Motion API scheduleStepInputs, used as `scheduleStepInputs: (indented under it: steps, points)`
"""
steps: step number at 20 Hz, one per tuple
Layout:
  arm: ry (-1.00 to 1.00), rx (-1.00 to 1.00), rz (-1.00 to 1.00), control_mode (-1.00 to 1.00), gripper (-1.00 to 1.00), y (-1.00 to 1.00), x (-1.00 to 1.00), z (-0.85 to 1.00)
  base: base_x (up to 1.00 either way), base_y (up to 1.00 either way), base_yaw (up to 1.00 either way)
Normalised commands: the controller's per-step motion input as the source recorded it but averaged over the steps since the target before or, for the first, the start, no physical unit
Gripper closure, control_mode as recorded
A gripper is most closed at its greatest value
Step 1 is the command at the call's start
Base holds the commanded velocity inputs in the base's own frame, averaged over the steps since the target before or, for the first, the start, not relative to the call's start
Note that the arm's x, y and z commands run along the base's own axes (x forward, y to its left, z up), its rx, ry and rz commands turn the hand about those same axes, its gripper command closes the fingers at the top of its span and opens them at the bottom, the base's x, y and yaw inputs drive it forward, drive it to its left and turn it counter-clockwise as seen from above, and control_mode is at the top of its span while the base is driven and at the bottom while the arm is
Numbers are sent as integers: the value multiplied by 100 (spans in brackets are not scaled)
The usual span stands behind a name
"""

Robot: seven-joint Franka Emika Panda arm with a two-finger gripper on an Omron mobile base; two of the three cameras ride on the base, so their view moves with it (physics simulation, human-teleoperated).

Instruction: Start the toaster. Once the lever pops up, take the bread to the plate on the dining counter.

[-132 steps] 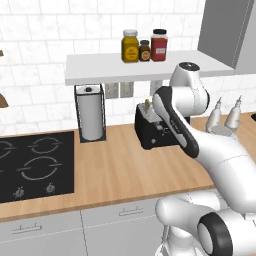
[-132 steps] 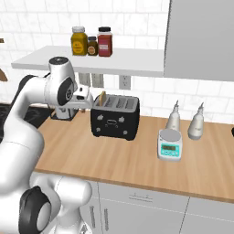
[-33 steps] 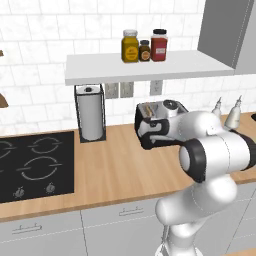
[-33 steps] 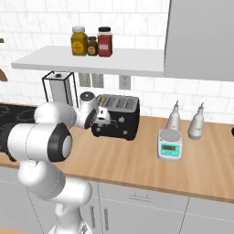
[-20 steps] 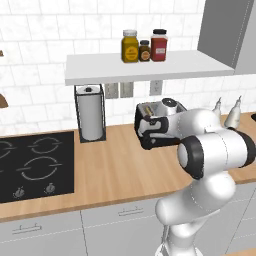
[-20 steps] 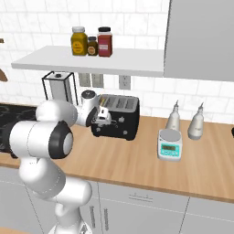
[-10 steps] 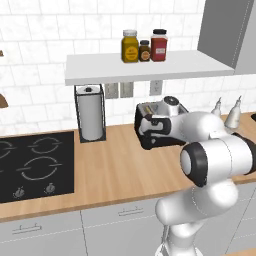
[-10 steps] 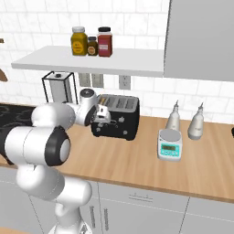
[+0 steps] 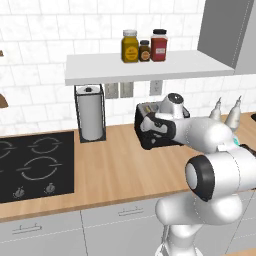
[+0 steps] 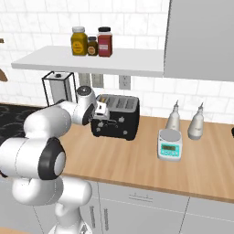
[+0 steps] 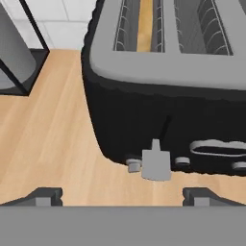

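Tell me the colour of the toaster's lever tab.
Grey, against the boxy black toaster; the lever tab shows best in the hand view.

The toaster (image 11: 144, 120) had a matt black body that looked like plastic, with a smooth grey top plate and thin wire guards in its slots. Its lever (image 11: 155, 163) and knobs were dull grey. The bread (image 11: 145, 26) in one slot looked dry and tan. The worktop (image 9: 115, 170) was pale wood with a fine grain, smooth and matt. The wall tiles (image 10: 41, 23) were white and faintly glossy. The hob (image 9: 32, 167) was flat black glass. The paper roll (image 9: 91, 120) sat in a thin black wire frame. The arm (image 10: 45, 123) was smooth white plastic.
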Motion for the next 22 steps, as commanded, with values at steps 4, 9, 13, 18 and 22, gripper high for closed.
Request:
scheduleStepInputs:
  steps: [4, 9, 13, 18, 22]
  points:
    - [-11, 0, 0, -100, -100, -3, -23, 33, 0, 0, 0]
    - [-12, 0, 0, -100, -100, -1, -5, 34, 0, 0, 0]
    - [-13, 0, 0, -100, -100, 0, -2, 31, 0, 0, 0]
    - [-9, 0, 0, -100, -100, 0, 0, 35, 0, 0, 0]
    - [-5, 0, 0, -100, -100, -6, 0, 35, 0, 0, 0]
